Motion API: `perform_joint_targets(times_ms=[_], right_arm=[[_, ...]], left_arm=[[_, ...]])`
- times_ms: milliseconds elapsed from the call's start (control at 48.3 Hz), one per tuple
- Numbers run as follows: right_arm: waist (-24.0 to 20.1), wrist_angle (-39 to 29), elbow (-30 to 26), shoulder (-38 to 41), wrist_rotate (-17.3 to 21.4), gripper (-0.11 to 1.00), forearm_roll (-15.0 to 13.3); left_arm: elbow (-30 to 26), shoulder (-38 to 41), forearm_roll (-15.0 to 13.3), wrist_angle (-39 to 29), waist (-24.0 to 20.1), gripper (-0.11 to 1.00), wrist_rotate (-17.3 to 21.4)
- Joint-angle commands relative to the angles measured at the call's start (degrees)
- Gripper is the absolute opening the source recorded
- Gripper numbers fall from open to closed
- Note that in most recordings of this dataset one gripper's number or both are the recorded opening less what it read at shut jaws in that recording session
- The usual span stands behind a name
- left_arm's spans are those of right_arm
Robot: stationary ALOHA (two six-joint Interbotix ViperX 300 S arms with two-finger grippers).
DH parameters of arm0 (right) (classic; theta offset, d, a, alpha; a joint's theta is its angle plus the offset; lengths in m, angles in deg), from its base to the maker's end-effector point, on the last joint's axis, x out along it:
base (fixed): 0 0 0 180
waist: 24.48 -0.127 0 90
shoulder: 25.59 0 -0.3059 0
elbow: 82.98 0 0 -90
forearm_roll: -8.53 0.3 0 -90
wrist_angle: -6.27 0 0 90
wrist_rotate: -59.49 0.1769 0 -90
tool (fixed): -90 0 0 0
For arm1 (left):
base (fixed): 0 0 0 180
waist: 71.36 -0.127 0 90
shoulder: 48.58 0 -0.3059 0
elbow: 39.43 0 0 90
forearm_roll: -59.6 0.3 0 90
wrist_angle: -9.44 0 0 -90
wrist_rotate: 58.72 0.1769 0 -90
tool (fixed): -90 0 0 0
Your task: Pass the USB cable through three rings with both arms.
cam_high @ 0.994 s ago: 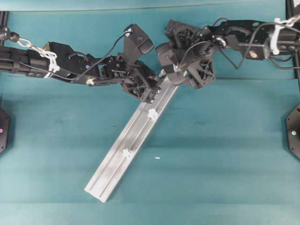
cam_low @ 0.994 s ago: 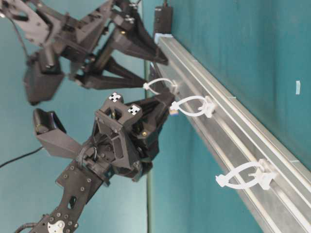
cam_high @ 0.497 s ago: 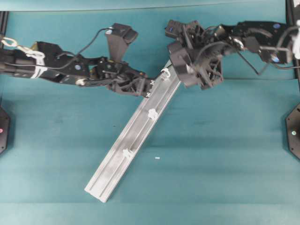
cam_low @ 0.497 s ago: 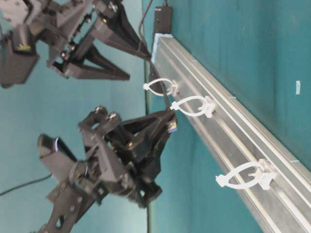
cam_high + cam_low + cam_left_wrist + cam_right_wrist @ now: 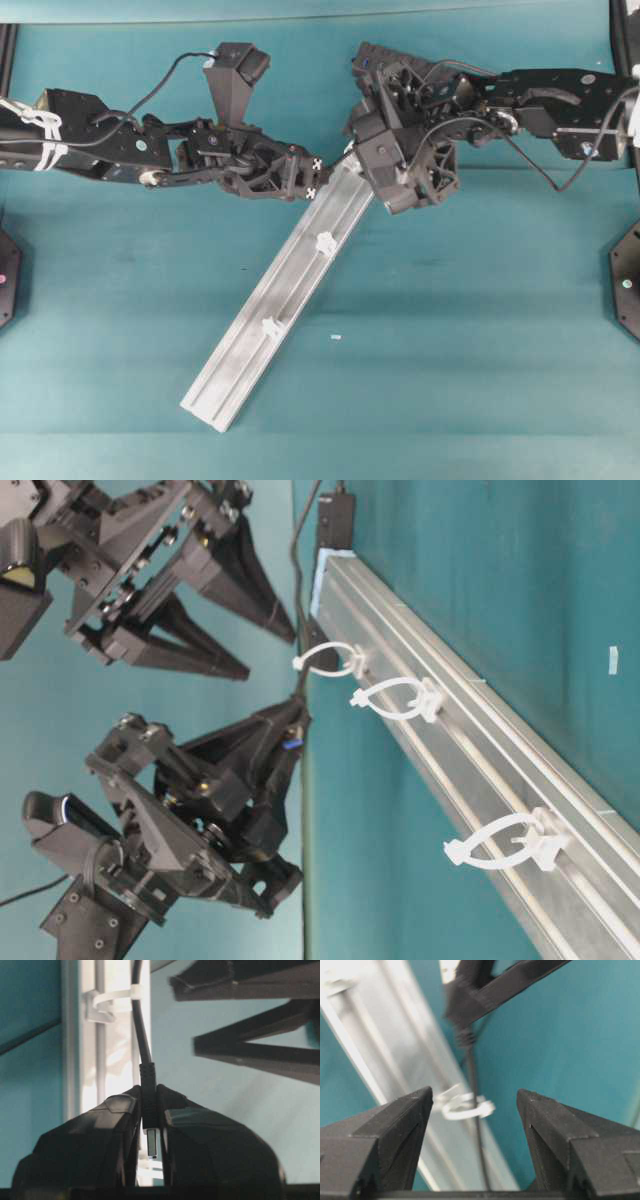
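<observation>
My left gripper [image 5: 149,1095] [image 5: 296,725] is shut on the plug of the USB cable [image 5: 149,1110], whose metal tip points back between the fingers. From the plug the cable [image 5: 296,570] runs up through the first ring [image 5: 112,999] [image 5: 325,658] at the rail's far end. The second ring [image 5: 395,698] [image 5: 325,242] and third ring [image 5: 505,845] [image 5: 270,326] have nothing in them. My right gripper [image 5: 475,1097] [image 5: 268,653] stands open just above the first ring [image 5: 465,1105], with the cable [image 5: 472,1075] between its fingers but untouched.
The silver rail [image 5: 250,350] [image 5: 480,750] lies diagonally on the teal table. A black hub [image 5: 335,520] sits at its far end. A small white scrap [image 5: 335,337] lies to the right of the rail. Both arms crowd the rail's upper end.
The left gripper has drawn the plug away from the second ring and off the rail. The right gripper has risen above the first ring, its jaws slightly narrower.
</observation>
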Motion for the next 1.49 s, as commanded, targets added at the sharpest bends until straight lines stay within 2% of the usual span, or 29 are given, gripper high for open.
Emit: perform_joint_targets(times_ms=[0, 310, 600, 683, 849, 931, 1242, 1470], right_arm=[[-0.4, 0.7, -0.5, 0.8, 0.5, 0.75, -0.1], [-0.4, 1.3, -1.6, 4.1, 0.5, 0.74, -0.1], [-0.4, 1.3, -2.4, 6.0, 0.2, 0.66, -0.1], [-0.4, 1.2, -2.5, 6.2, 0.2, 0.56, -0.1], [-0.4, 1.3, -2.6, 6.3, 0.4, 0.18, -0.1], [-0.4, 1.2, -2.7, 6.3, 0.4, 0.07, -0.1], [-0.4, 0.4, -3.1, 6.6, -1.1, 0.07, -0.4], [-0.8, -0.9, -3.6, 7.3, -2.6, 0.07, -2.6]], left_arm=[[-0.3, -4.0, 0.1, 0.9, 0.4, 0.09, -0.2], [-0.1, -3.7, 0.1, 0.8, 0.5, 0.09, -0.2], [-0.1, -2.7, 0.1, 0.8, 1.6, 0.09, -0.1], [-0.1, -2.7, 0.1, 0.8, 1.8, 0.09, -0.1], [-0.1, -2.7, 0.1, 1.1, 1.8, 0.09, 0.3], [-0.1, -2.5, 0.1, 1.0, 1.8, 0.09, 0.4], [-0.1, -2.0, 0.2, 1.1, 1.8, 0.09, 1.1], [0.9, -2.4, 0.4, 3.0, 1.8, 0.09, 3.7]])
